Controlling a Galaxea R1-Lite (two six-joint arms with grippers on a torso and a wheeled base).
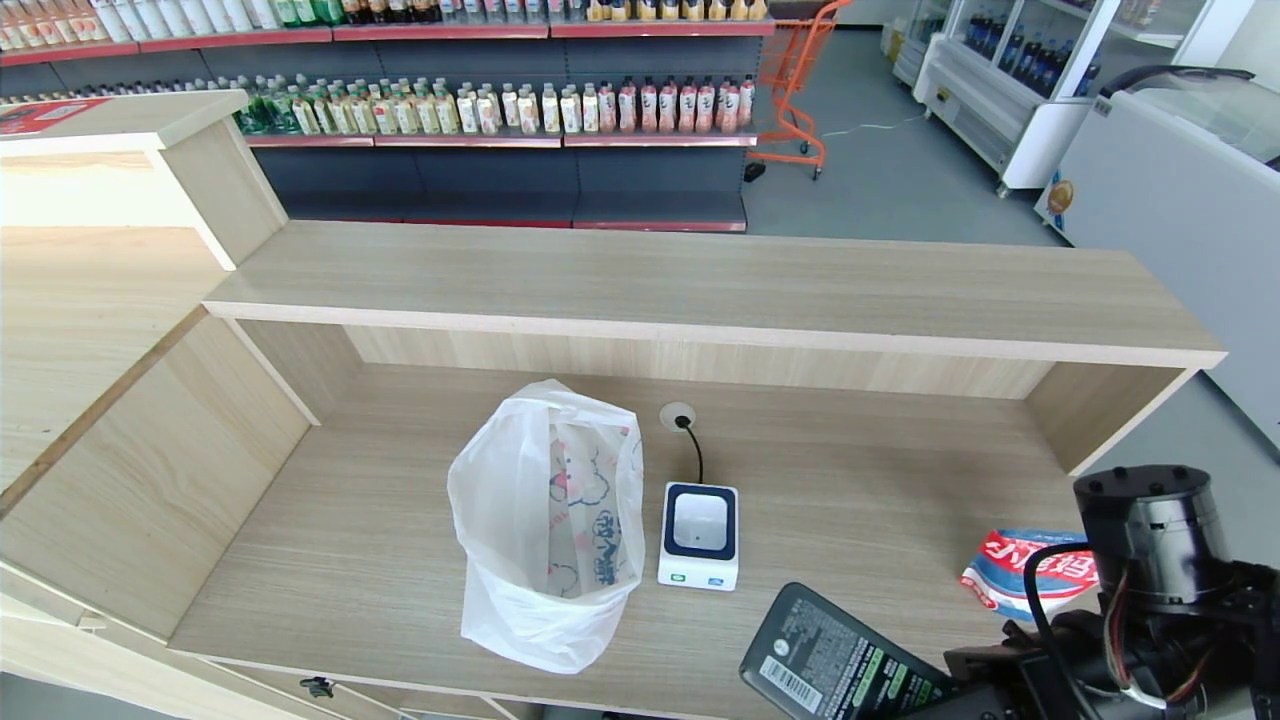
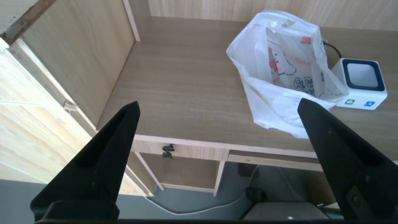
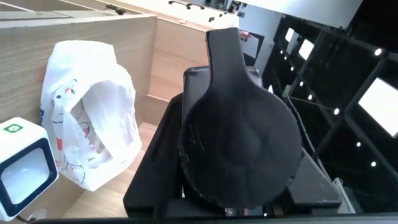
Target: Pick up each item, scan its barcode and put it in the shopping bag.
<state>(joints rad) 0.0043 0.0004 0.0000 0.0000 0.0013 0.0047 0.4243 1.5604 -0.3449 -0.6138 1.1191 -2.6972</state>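
Observation:
A white shopping bag [image 1: 545, 520] stands open on the counter, and nothing sits inside it. Just right of the bag is the white scanner [image 1: 699, 535], its dark window facing up. My right gripper [image 1: 965, 685] is shut on a flat dark pouch [image 1: 840, 660], held above the counter's front edge, right of the scanner, barcode label facing up. The right wrist view has the pouch [image 3: 242, 143] close up, with the bag [image 3: 93, 130] and scanner [image 3: 22, 174] beyond. My left gripper [image 2: 219, 111] hangs open off the counter's front left, holding nothing.
A red, white and blue snack packet [image 1: 1030, 575] lies on the counter at the right. Wooden side walls and a raised shelf [image 1: 700, 290] enclose the counter on three sides. The scanner's cable runs back to a grommet [image 1: 677, 415].

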